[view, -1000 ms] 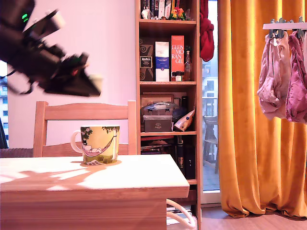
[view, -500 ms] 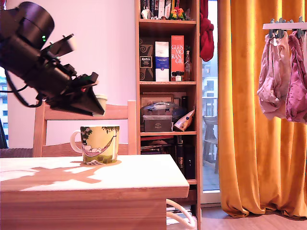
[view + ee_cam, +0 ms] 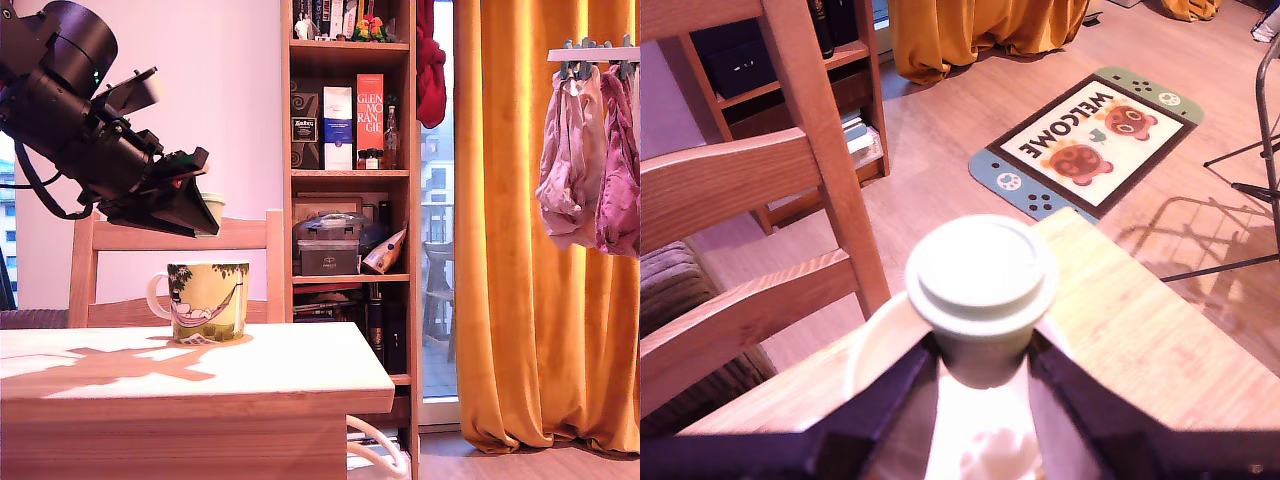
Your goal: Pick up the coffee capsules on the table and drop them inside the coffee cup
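My gripper (image 3: 205, 213) hangs in the air just above the coffee cup (image 3: 208, 301), tilted down toward it, and is shut on a pale cream coffee capsule (image 3: 212, 207). In the wrist view the capsule (image 3: 982, 283) sits between the two dark fingers (image 3: 885, 400), rim facing the camera, with the cup's white inside (image 3: 880, 350) directly behind it. The cup, printed with trees and a pink hammock, stands upright on the light wooden table (image 3: 290, 375), its handle toward the exterior view's left.
A slatted wooden chair (image 3: 180, 235) stands right behind the table and cup. A bookshelf (image 3: 350, 170) is further back; orange curtains (image 3: 530, 230) and a clothes rack are at the exterior view's right. A welcome mat (image 3: 1090, 135) lies on the floor.
The arm has come down only slightly with the capsule, staying just above the cup. The last half second shows only a slight shift.
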